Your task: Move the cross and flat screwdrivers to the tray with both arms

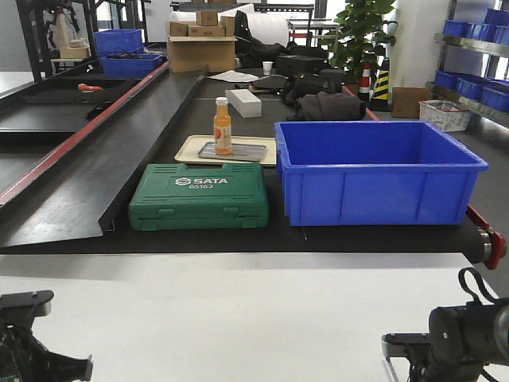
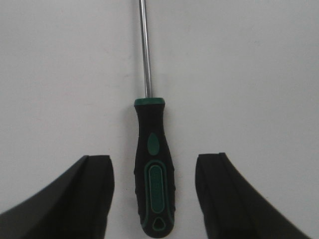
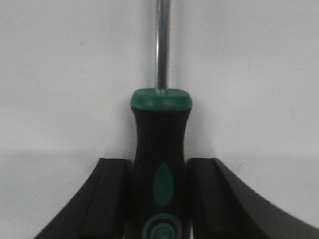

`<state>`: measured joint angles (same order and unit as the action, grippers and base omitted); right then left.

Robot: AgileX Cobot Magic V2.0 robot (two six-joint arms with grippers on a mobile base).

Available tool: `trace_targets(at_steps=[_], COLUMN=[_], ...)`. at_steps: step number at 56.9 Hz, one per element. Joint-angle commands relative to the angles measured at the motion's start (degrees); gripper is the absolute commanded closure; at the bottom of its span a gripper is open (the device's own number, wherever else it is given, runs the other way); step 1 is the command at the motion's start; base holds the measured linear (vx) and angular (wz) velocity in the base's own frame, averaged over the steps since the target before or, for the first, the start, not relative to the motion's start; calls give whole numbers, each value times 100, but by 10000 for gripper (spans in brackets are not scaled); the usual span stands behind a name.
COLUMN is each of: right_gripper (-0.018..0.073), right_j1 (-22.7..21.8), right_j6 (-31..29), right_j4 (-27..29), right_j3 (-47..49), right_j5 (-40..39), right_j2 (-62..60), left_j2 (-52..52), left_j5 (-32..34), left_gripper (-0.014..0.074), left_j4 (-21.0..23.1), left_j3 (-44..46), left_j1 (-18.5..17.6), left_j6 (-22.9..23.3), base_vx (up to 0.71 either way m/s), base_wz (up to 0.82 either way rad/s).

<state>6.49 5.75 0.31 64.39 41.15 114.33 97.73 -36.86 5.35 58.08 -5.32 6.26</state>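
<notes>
Gaps beside left screwdriver (image 2: 153, 174) (fingers (image 3: 112, 194) seemingly tight on right screwdriver (image 3: 160, 144))

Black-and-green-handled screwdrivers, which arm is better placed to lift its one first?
Right. The right gripper is closed against both sides of its black-and-green-handled metal-shafted screwdriver, so it could probably lift now. The left gripper is open, with gaps either side of its matching screwdriver; it must close first.

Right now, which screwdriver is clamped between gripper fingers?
The right screwdriver: the right gripper pinches its handle. The left screwdriver lies untouched inside the open left gripper, gaps both sides.
</notes>
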Motion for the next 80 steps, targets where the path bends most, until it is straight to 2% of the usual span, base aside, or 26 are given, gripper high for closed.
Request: trace_targets(at_steps=[1,12,36,60,67,72,78,80], right_gripper=[567,567,567,567,567,567,567,567], right_j1=[-30,-30,-30,-30,-30,-30,-30,-30], right_j6=[-40,-35,-35,-29,-29,-31,-19,-19], right_j4=[61,61,61,66,66,66,66,66], right_j3=[77,77,77,77,77,77,77,77], right_j5=[19,-25,-37,-81,-81,-76,-39,-33], right_j2=[-179,-179,-179,-179,-179,-179,-179,-179], left_j2=[87,529,922,1219,1218,1218,1218,1218], left_j5=[258,505,370,-64,-180,-270,-321,-321], left_gripper=[100,100,100,113,211,365,606,605], left_j4=[48,60,241,267,256,244,244,244], left_j3=[179,179,179,179,179,179,179,179], left_j1=[15,15,15,15,15,15,15,15], left_j6=[46,-233,-233,-192,-192,-192,-239,-245], base_vx=[0,0,0,0,0,0,0,0], base_wz=[0,0,0,0,0,0,0,0])
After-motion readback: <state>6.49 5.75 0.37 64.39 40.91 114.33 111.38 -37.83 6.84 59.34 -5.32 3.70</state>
